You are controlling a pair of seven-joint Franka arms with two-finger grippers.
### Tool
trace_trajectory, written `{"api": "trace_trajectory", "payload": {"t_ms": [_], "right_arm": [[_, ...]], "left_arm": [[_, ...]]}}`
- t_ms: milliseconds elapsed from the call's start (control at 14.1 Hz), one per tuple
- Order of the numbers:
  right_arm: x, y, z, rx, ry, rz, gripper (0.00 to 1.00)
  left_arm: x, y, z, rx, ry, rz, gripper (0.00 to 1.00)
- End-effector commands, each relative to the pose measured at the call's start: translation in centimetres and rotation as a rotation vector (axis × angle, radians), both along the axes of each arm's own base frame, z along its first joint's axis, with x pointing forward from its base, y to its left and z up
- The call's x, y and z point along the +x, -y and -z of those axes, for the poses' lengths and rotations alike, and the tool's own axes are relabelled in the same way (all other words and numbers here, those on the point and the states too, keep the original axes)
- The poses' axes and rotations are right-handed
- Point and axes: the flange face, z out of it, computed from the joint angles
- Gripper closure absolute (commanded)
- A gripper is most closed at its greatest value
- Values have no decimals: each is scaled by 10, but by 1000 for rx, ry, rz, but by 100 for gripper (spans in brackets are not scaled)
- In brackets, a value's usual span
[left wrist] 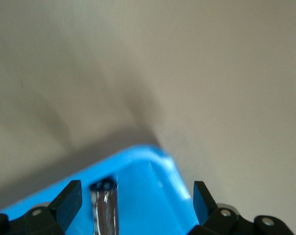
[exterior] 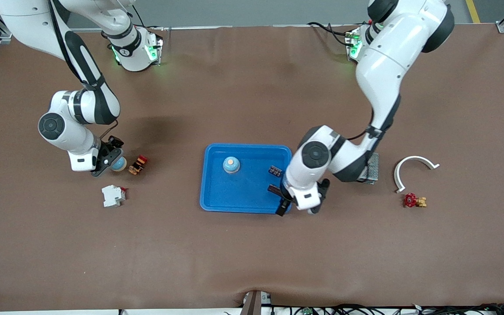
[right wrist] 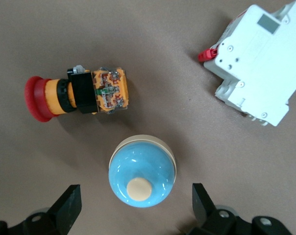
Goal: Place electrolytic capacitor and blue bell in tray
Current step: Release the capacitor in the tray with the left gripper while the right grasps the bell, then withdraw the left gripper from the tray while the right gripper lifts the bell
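Note:
The blue tray [exterior: 216,192] lies mid-table. A blue bell with a cream button [exterior: 231,164] stands in it. A dark cylindrical electrolytic capacitor [exterior: 274,189] lies in the tray by the rim toward the left arm's end. My left gripper [exterior: 297,206] is open over that tray corner. In the left wrist view the capacitor [left wrist: 105,208] sits close to one finger of the open left gripper [left wrist: 136,203], on the tray [left wrist: 148,196]. A second blue bell [exterior: 119,164] stands on the table. My right gripper [right wrist: 136,208] is open just above it, fingers either side of the bell [right wrist: 142,171].
A red emergency-stop button [exterior: 138,165] lies beside the second bell, and a white circuit breaker [exterior: 113,195] nearer the camera. A small dark module [exterior: 275,170] lies in the tray. A grey mesh box [exterior: 371,168], a white curved bracket [exterior: 411,168] and a red valve [exterior: 414,201] lie toward the left arm's end.

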Motion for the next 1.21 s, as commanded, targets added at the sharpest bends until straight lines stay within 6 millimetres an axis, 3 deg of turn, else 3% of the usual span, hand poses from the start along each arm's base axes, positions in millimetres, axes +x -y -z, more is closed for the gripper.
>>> {"api": "trace_trajectory", "payload": {"t_ms": [0, 213, 355, 426, 639, 1137], "right_arm": [[-7, 1, -2, 0, 6, -2, 0], [-8, -1, 1, 1, 24, -7, 0], [-10, -2, 7, -1, 40, -9, 0], [-10, -2, 9, -1, 40, -11, 0], [-11, -1, 18, -4, 43, -9, 0], [-10, -1, 31, -8, 57, -12, 0]], "left_arm": [[14, -38, -29, 25, -10, 57, 0], [28, -91, -69, 99, -38, 156, 0], [25, -107, -100, 146, -50, 221, 0], [23, -115, -110, 168, -61, 263, 0], [29, -181, -138, 215, -118, 346, 0], [31, -289, -193, 259, -153, 552, 0]]}}
